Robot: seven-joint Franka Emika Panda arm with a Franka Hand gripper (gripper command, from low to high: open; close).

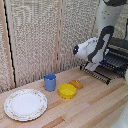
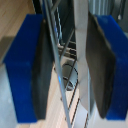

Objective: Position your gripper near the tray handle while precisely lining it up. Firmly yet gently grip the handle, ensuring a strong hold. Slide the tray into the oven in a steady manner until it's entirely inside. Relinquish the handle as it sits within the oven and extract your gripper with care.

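The oven [image 1: 119,50] stands at the exterior view's right, its top black. The wire tray [image 1: 107,69] sticks out of its front over the table. The tray handle [image 1: 95,74] is the thin bar along the rack's front edge. My gripper [image 1: 93,66] is right at that edge. In the wrist view the gripper [image 2: 70,65] is mostly shut. Its blue-tipped fingers [image 2: 30,70] stand on both sides of the thin handle bar [image 2: 56,65], with a gap left between pads and bar. The oven's inside is hidden.
On the wooden table are a blue cup [image 1: 50,81], a yellow bowl [image 1: 67,90], a small orange object [image 1: 76,83] and a round patterned plate [image 1: 25,104]. A woven screen [image 1: 40,35] stands behind the table.
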